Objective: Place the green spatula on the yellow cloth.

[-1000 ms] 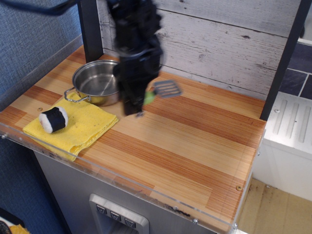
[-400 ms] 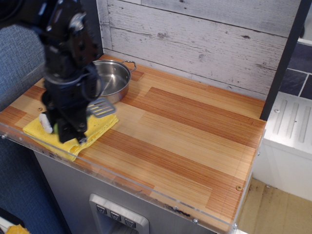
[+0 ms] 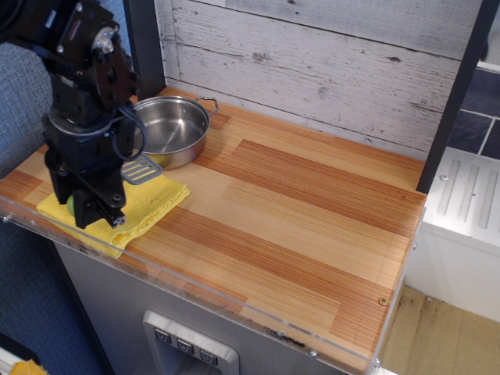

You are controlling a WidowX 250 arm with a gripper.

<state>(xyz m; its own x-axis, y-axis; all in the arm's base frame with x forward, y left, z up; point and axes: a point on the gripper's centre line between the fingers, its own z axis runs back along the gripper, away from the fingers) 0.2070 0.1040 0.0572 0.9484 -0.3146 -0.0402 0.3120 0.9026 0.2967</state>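
Holding the green spatula over the yellow cloth, the gripper hangs low at the front left corner of the worktop. This looks like the putting-down step, with the carrying done. The next move, I think, is to go down a little if there is a gap, then let go so the spatula lies on the cloth.

The gripper's jaws are pressed in on the spatula's handle. Only a small bit of lime green peeks out at the gripper's left side. The grey slotted blade sticks out to the right and toward the back, above the back edge of the cloth, near the steel pot. I cannot tell if the spatula is touching the cloth yet, because the black arm hides that spot.

The cloth lies along the front left edge, rumpled, with the pot just behind it near the back left corner. The arm covers much of the cloth, so anything else lying on it is hidden.
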